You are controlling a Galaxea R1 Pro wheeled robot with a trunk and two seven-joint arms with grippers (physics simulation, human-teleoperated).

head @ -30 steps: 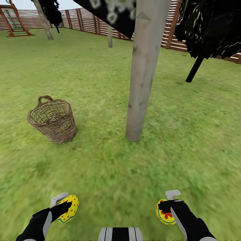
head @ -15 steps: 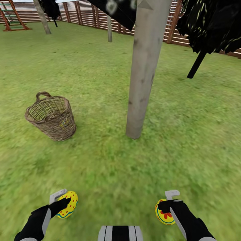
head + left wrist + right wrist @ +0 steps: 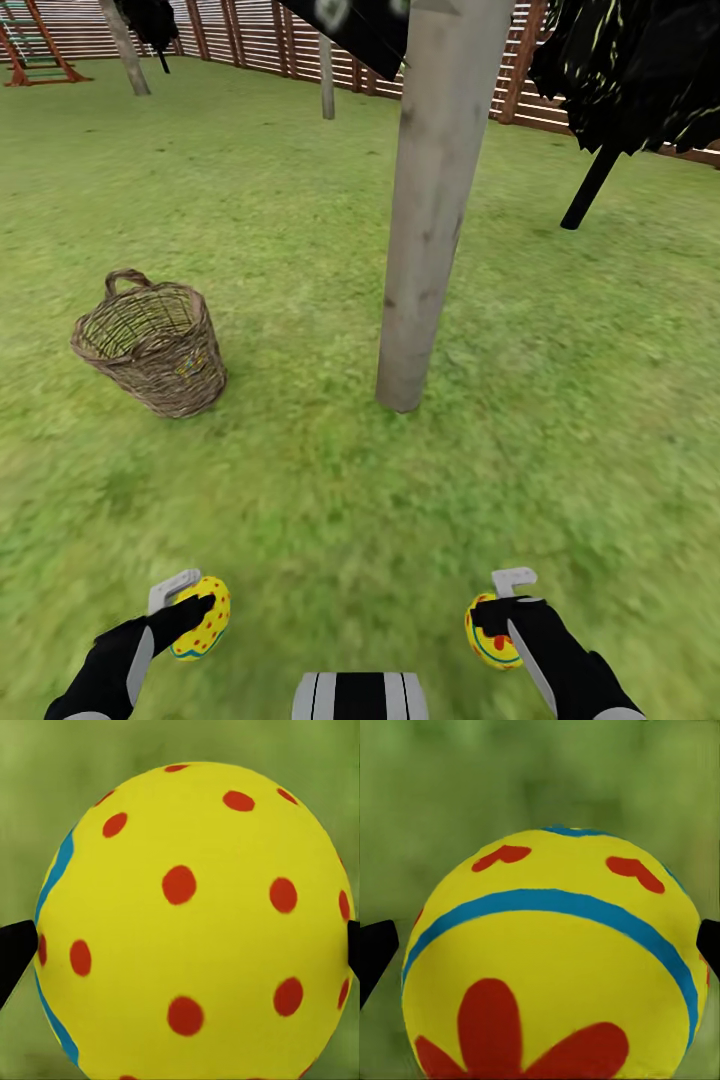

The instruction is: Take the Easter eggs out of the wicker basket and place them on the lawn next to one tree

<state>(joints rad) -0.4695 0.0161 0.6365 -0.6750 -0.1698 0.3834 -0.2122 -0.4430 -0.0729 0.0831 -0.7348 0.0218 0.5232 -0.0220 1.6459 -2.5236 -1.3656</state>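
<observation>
Green mottled lawn [image 3: 300,500] spreads around me, ringed at the far edge by a brown slatted fence [image 3: 250,50]. Straight ahead at twelve o'clock stands the tree [image 3: 425,220], its pale grey-brown trunk meeting the grass near the middle of my head view. At about ten o'clock, well apart from the trunk, the wicker basket [image 3: 150,350] sits tilted on the grass; I cannot tell for sure whether an egg lies inside.

My left end effector [image 3: 185,615] is closed on a yellow egg with red dots [image 3: 191,922], fingers pressing both sides. My right end effector [image 3: 500,615] is likewise clamped on a yellow egg with a blue band and red flower [image 3: 551,960].

I judge I am in the carrying step, two eggs in hand. Next I should lower both to the grass just beside the trunk base and release gently, then check the basket for the third.
</observation>
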